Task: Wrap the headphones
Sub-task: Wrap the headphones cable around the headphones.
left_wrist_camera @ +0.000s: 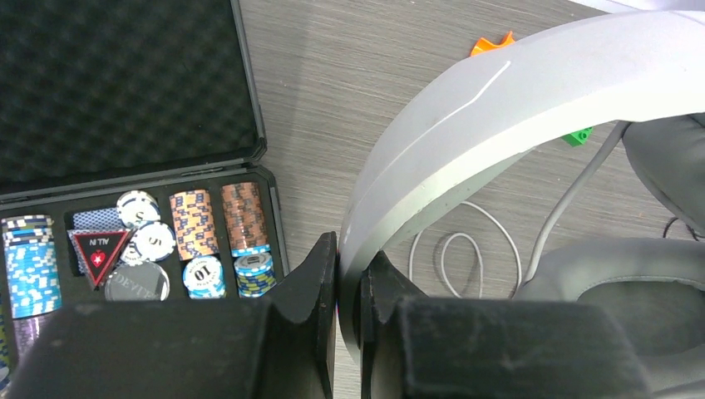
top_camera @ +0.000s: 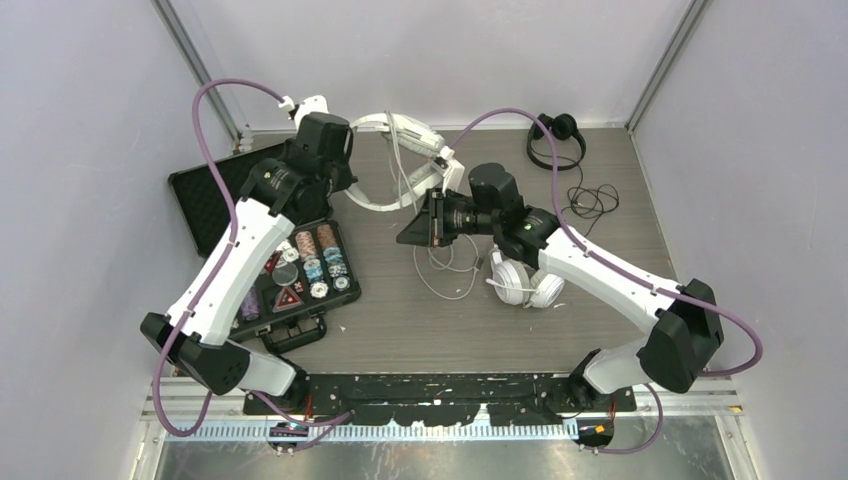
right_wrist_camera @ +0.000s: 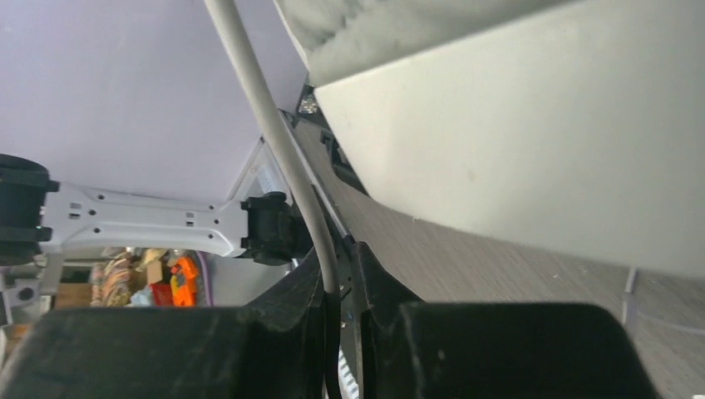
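Work looks shared: left pincer [left_wrist_camera: 349, 278] clamps the band of the pale grey over-ear headset [left_wrist_camera: 499, 108], steadying it above the far bench [left_wrist_camera: 349, 83]; right pincer [right_wrist_camera: 341, 278] pinches its white cable [right_wrist_camera: 258, 108], probably for winding.

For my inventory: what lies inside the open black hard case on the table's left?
The open black hard case holds stacked round poker chips, a red-and-black triangular plaque and a silver disc. The white left arm covers part of it, so that part cannot be seen.

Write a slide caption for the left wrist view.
Left gripper shut on the pale grey headset, open poker chip case beside it.
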Controlling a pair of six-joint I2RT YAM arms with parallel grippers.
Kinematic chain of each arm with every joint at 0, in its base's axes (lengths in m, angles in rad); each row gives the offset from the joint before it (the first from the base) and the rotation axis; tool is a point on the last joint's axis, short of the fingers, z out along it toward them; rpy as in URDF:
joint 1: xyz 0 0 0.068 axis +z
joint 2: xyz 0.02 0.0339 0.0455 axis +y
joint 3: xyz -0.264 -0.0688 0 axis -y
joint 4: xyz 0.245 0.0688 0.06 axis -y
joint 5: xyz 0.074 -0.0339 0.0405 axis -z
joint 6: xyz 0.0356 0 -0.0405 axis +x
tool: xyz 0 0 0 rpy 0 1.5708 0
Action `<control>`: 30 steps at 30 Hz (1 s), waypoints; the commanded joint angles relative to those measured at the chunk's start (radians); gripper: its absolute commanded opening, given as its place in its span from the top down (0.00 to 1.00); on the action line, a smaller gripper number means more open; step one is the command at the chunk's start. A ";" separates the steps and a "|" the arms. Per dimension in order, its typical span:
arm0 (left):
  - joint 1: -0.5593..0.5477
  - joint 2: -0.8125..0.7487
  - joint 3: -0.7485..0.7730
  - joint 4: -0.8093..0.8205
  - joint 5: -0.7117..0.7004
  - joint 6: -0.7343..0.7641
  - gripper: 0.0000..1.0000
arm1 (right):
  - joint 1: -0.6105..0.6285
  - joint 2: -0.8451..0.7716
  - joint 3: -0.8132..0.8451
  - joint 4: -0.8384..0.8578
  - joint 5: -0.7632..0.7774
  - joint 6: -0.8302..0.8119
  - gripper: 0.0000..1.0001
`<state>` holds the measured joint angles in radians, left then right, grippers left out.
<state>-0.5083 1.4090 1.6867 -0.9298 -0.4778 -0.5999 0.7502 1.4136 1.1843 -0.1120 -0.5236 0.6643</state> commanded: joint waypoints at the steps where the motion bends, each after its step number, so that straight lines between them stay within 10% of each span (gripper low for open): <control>1: 0.007 -0.057 0.072 0.150 0.017 -0.114 1.00 | 0.013 -0.056 -0.046 0.030 0.063 -0.093 0.81; 30: 0.007 -0.033 0.176 0.117 0.074 -0.185 1.00 | 0.018 -0.084 -0.479 0.675 0.135 -0.294 0.80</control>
<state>-0.5083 1.4025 1.7874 -0.9321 -0.4164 -0.7208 0.7624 1.3247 0.7403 0.3950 -0.3939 0.4198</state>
